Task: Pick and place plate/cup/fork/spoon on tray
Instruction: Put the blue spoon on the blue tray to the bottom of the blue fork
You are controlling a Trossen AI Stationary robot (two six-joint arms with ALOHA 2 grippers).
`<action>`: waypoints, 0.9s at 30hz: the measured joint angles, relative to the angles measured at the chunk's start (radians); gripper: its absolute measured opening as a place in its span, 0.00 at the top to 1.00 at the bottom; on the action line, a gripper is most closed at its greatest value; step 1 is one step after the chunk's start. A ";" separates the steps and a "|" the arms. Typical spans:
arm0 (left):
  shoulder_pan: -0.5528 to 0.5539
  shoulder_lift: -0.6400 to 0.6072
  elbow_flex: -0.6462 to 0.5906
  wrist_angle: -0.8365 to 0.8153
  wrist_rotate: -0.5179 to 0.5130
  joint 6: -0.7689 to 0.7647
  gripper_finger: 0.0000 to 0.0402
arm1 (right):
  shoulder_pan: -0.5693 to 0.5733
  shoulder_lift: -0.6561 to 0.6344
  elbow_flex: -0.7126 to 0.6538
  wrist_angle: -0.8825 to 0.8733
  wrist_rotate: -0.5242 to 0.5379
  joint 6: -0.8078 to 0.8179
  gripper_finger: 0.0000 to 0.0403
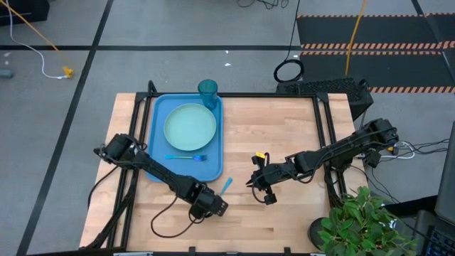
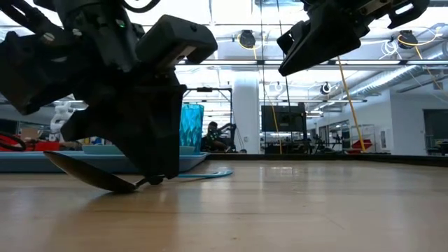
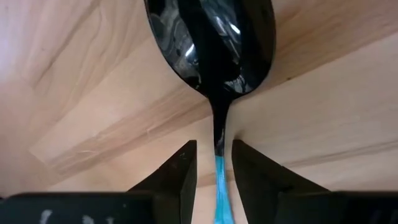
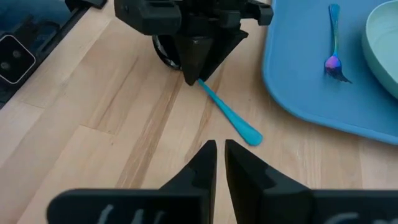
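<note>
The blue tray (image 1: 160, 167) lies on the table's left half. The mint-green plate (image 1: 190, 127) and the fork (image 1: 186, 157) rest flat on it, and the teal cup (image 1: 207, 91) stands at its far right corner. The spoon lies on the wood just off the tray's near right corner, its black bowl (image 3: 211, 43) toward the near edge and its blue handle (image 4: 230, 115) toward the far edge. My left gripper (image 3: 214, 163) is open and points down, one finger on either side of the spoon's thin neck (image 3: 219, 134), with wood showing on both sides. My right gripper (image 4: 221, 152) is shut, empty and raised above mid-table.
A potted plant (image 1: 362, 220) stands at the near right corner. Black frame rails (image 1: 328, 135) run along the table's sides. Bare wood (image 1: 284, 128) lies to the right of the tray, between it and the right arm.
</note>
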 joint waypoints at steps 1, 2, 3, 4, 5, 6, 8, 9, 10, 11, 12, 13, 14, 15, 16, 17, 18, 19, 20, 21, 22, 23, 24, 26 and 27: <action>0.000 0.000 0.000 -0.003 -0.004 -0.012 0.74 | 0.000 0.000 0.000 0.000 0.000 0.000 0.94; 0.000 0.001 0.000 -0.008 -0.005 -0.018 0.75 | 0.000 0.000 0.000 0.000 0.000 0.000 0.94; 0.000 0.001 0.001 -0.014 -0.006 -0.022 0.77 | 0.000 0.000 0.000 0.000 0.000 0.000 0.94; -0.003 0.001 0.000 -0.017 -0.007 -0.031 0.80 | 0.000 0.000 0.000 0.000 0.000 0.000 0.94; -0.006 0.001 0.000 -0.020 -0.012 -0.039 0.83 | 0.000 0.000 0.000 0.000 0.000 0.000 0.94; -0.010 0.002 0.000 -0.022 -0.019 -0.043 0.87 | 0.000 0.000 0.000 0.000 0.000 0.000 0.94; -0.018 0.002 -0.002 -0.021 -0.027 -0.041 0.94 | 0.000 0.000 0.000 0.000 0.000 0.000 0.94; -0.021 0.002 -0.002 -0.014 -0.027 -0.039 0.96 | 0.000 0.000 0.000 0.000 0.000 0.000 0.94; -0.025 0.003 -0.003 0.001 -0.027 -0.041 0.97 | 0.000 0.000 0.000 0.000 0.000 0.000 0.94; -0.029 0.004 -0.003 0.023 -0.028 -0.043 0.97 | 0.000 0.000 0.000 0.000 0.000 0.000 0.94; -0.032 0.006 -0.003 0.045 -0.027 -0.042 0.96 | 0.000 0.000 0.000 0.000 0.000 0.000 0.94; -0.035 0.007 -0.004 0.064 -0.025 -0.042 0.95 | 0.000 0.000 0.000 0.000 0.000 0.000 0.94; -0.038 0.009 -0.005 0.085 -0.019 -0.045 0.94 | 0.000 0.000 0.000 0.000 0.000 0.000 0.94; -0.040 0.009 -0.005 0.104 -0.011 -0.052 0.93 | 0.000 0.000 0.000 0.000 0.000 0.000 0.94; -0.041 0.011 -0.005 0.122 -0.002 -0.070 0.93 | 0.000 0.000 0.000 0.000 0.000 0.004 0.94; -0.042 0.012 -0.005 0.139 0.007 -0.097 0.93 | 0.000 0.000 0.000 0.000 0.000 0.007 0.94; -0.042 0.012 -0.005 0.153 0.015 -0.136 0.94 | 0.000 0.000 0.000 0.000 0.000 0.012 0.94; -0.044 0.011 -0.005 0.163 0.015 -0.183 0.95 | 0.000 0.000 0.000 0.000 0.000 0.018 0.94; -0.044 0.007 -0.005 0.173 0.015 -0.237 0.96 | 0.000 0.000 0.000 0.000 0.000 0.023 0.94; -0.045 0.002 -0.005 0.182 0.013 -0.297 0.97 | 0.000 0.000 0.000 0.000 0.000 0.026 0.94; -0.047 -0.001 -0.005 0.194 0.006 -0.364 0.98 | 0.000 0.000 0.000 0.000 0.000 0.026 0.94; -0.049 -0.002 -0.005 0.213 -0.010 -0.427 0.98 | 0.000 0.000 0.000 0.000 0.000 0.026 0.94; -0.054 -0.004 -0.005 0.223 -0.039 -0.491 0.98 | 0.000 0.000 0.000 0.000 0.000 0.026 0.94; -0.064 -0.008 -0.005 0.219 -0.113 -0.606 0.95 | 0.000 0.000 0.000 0.000 0.000 0.032 0.94; -0.068 -0.009 -0.005 0.222 -0.153 -0.654 0.94 | 0.000 0.000 0.000 0.000 0.000 0.040 0.94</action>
